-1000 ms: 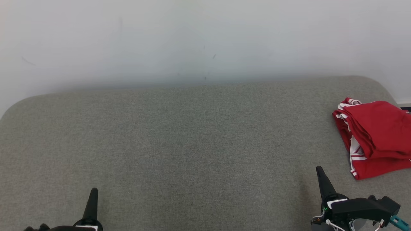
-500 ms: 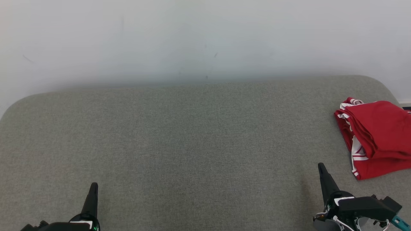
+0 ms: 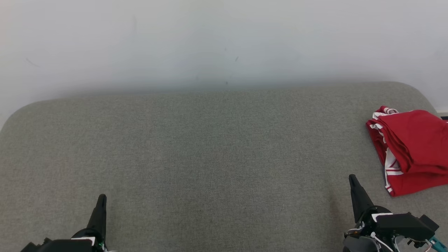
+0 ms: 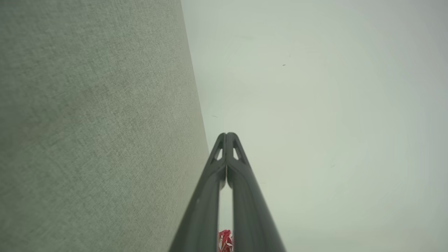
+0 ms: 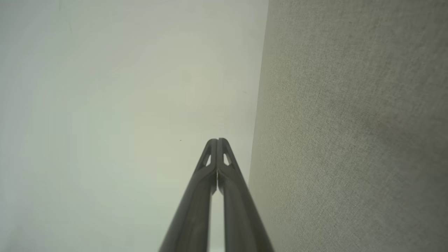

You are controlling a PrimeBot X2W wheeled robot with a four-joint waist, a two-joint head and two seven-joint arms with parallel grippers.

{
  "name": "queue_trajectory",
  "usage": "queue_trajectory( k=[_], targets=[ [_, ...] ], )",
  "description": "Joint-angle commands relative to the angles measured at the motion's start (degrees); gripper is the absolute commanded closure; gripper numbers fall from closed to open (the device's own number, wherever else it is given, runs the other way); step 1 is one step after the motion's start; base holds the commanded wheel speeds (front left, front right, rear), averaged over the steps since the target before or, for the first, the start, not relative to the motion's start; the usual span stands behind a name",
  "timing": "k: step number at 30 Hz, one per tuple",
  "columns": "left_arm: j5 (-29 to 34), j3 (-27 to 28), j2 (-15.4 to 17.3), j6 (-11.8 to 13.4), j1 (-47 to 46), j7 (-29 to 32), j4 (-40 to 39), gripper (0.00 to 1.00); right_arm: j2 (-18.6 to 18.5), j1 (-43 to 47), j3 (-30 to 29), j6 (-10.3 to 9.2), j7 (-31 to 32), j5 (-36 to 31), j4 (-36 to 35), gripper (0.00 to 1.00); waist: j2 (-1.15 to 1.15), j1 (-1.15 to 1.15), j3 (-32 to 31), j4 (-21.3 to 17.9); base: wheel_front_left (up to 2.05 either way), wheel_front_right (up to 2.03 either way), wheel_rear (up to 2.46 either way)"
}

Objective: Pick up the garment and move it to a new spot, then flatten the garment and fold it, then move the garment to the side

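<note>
1. A grey fabric surface stretches ahead.
2. Nearest, the left gripper and the right gripper point forward over it, each with its 2 fingers pressed together on nothing.
3. Farther off, at the right edge, the folded red garment with white trim lies well apart from the right gripper.
4. Behind stands a pale wall.
5. Compared with 1 second ago, both gripper tips reach farther up the head view. The garment's slight shift matches the wall marks, so the camera moved.
</note>
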Motion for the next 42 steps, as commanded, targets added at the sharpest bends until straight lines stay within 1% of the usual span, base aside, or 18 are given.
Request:
queue_trajectory(
  k=[1, 5, 42],
  targets=[
    [-1.65, 0.29, 0.06, -0.49, -0.76, 0.47, -0.21, 1.00, 0.15, 0.48, -0.18, -0.11, 0.45, 1.36, -0.43, 1.00, 0.00, 0.00, 0.04, 0.04, 0.00, 0.00, 0.00],
    [-3.04, 0.42, 0.05, -0.49, -1.08, 0.86, -0.18, 1.00, 0.15, 0.53, -0.38, -0.12, 0.79, 2.97, -0.74, 1.00, 0.00, 0.00, 0.11, 0.12, 0.00, 0.00, 0.00],
    [-3.00, 0.38, 0.05, -0.44, -1.06, 0.74, -0.20, 1.00, 0.15, 0.54, -0.33, -0.12, 0.83, 2.78, -0.68, 1.00, 0.00, 0.00, 0.12, 0.13, 0.00, 0.00, 0.00]
  ],
)
